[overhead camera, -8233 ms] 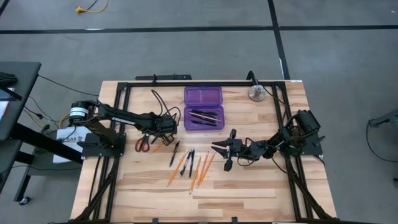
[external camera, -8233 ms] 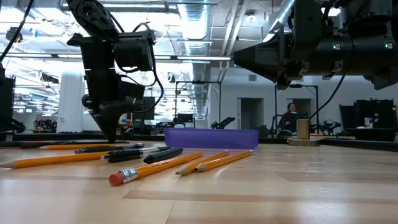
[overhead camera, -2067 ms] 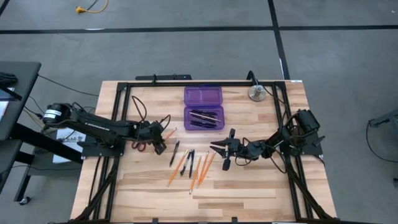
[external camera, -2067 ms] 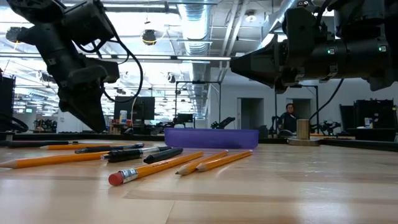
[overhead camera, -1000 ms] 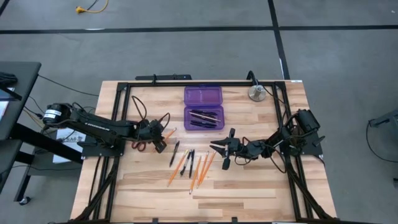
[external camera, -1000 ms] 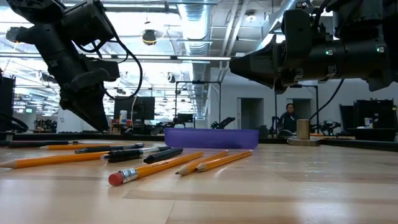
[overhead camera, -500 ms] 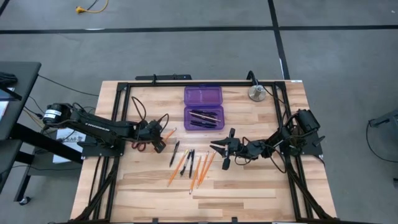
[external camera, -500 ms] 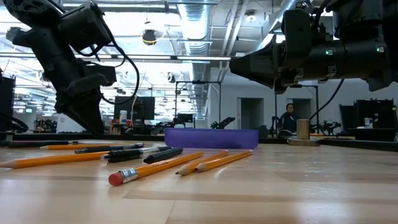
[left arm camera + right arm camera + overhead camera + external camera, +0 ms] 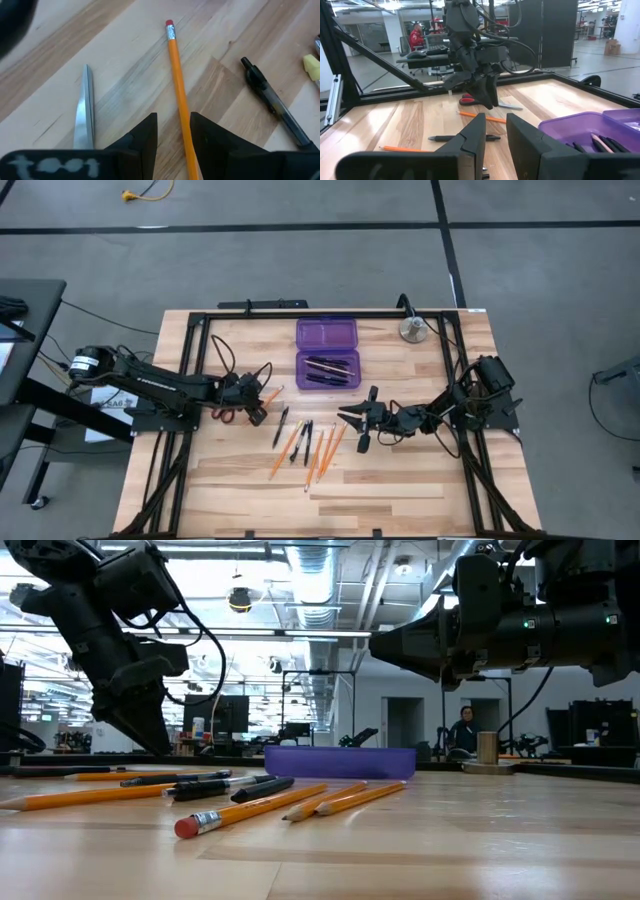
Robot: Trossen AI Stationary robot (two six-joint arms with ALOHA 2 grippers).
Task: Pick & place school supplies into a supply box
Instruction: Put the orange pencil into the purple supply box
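Toward the table's (image 9: 400, 480) left edge | left gripper (image 9: 172, 131) is straddling an orange pencil (image 9: 178, 95) beside the scissors (image 9: 84, 107), fingers parted, not yet clenching, lining up a grasp | right gripper (image 9: 360, 421) is waiting mid-table, fingers parted, holding nothing | supply box (image 9: 327, 352) is lying open near the far edge, ready for drops.

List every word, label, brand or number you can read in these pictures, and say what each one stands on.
None can be read for certain.
White label on the left arm's base: printed marks, too small to read.
White marks on the left gripper's body: blurred, unreadable.
Orange pencil, black pen and supply box: no lettering shows.
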